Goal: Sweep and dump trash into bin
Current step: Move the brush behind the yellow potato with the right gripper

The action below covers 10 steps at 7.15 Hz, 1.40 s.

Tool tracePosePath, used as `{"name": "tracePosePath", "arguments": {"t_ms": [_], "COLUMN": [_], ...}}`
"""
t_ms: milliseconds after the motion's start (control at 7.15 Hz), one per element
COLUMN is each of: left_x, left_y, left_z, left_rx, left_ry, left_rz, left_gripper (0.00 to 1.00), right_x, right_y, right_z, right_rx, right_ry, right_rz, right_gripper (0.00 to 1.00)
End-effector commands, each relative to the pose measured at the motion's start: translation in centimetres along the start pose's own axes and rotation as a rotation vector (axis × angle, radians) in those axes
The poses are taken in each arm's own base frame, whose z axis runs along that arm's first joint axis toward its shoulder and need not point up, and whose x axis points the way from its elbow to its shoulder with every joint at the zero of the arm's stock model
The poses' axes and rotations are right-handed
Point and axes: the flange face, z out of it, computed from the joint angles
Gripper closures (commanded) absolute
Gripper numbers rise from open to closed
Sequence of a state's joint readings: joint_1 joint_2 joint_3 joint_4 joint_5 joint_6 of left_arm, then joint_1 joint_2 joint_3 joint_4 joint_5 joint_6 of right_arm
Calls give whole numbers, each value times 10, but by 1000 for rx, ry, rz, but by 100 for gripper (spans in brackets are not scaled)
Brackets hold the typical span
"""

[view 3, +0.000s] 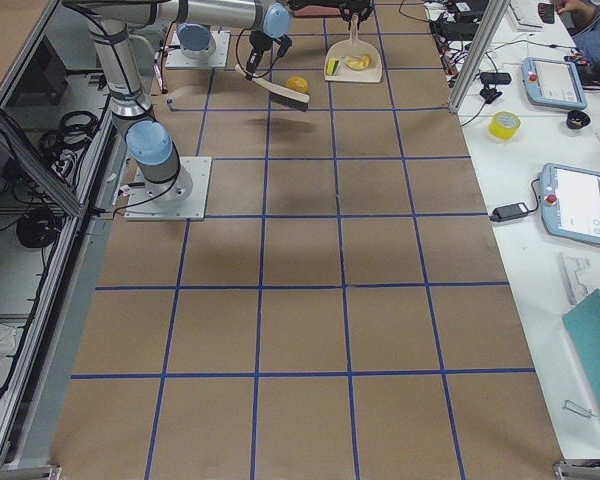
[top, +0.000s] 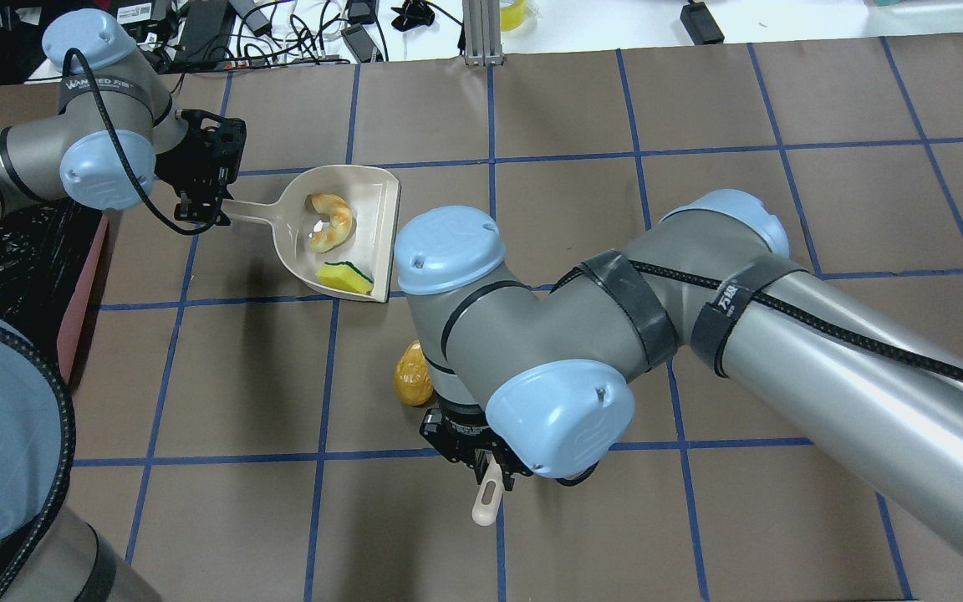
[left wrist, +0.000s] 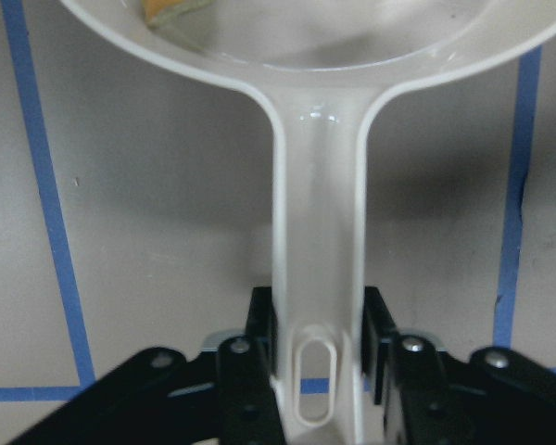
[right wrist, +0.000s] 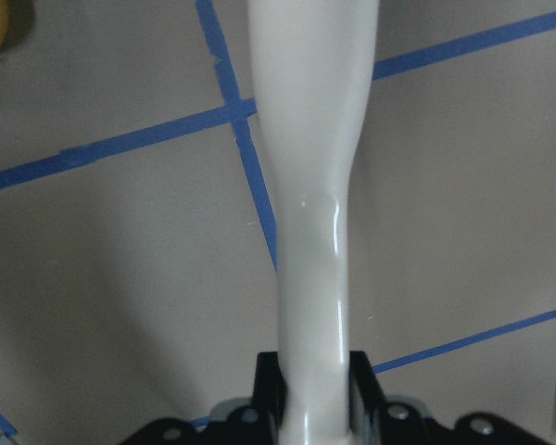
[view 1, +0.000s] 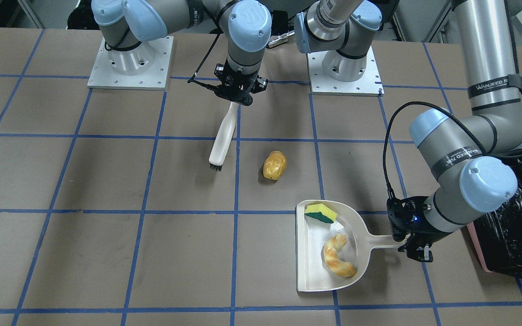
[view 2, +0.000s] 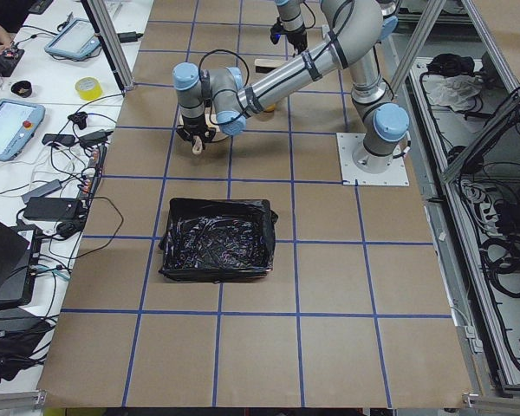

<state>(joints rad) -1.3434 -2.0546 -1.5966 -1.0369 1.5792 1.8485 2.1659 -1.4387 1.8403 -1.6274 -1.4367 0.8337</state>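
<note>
From the front, my right gripper (view 1: 239,97) clamps the brush (view 1: 222,140), potato (view 1: 274,165) beyond those fingers beside the bristles — overhead, my left gripper (top: 214,211) pinches the dustpan (top: 381,201) handle, bin (top: 84,276) behind it — a glancing stroke could roll the potato wide.

Potato-like piece (top: 412,378): mostly visible beside the right arm (top: 532,351) in the overhead view. Brush (top: 487,495): only the handle's end shows there, bristles under the same arm. Bin (view 1: 514,231): cut by the front view's right edge, partly behind the left arm (view 1: 469,181).
</note>
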Motion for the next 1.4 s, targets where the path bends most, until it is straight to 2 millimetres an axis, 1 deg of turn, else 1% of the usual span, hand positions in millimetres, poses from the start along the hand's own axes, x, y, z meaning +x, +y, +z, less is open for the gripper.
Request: {"name": "tracePosePath", "arguments": {"t_ms": [0,140,280,420,560,699,839,979,1119,1259], "left_x": [8,27,50,72,95,115,135,155,163,165], "left_y": [3,-3,-7,-9,-16,-19,-25,-31,-31,-31], "left_z": [-14,-11,-8,-16,-14,-17,-19,-11,-5,-3], "left_rx": [-1,4,-12,-41,-36,-58,-64,-63,-98,-109], "left_ry": [0,22,45,57,72,83,91,99,67,67], "left_rz": [11,20,50,80,88,88,90,87,85,78], "left_gripper": [99,99,99,99,99,99,99,99,100,100], "right_x": [-3,-3,-7,-11,-13,-19,-26,-37,-58,-71], "right_y": [6,7,15,21,26,32,30,21,7,4], "right_z": [2,2,5,8,10,15,17,25,42,55], "right_rx": [2,1,4,4,4,1,-4,7,19,41], "right_ry": [4,6,11,18,22,22,-10,-29,-44,-39], "right_rz": [-5,-1,-6,-3,-10,-7,17,18,6,-14], "right_gripper": [100,100,100,100,100,100,100,100,100,100]}}
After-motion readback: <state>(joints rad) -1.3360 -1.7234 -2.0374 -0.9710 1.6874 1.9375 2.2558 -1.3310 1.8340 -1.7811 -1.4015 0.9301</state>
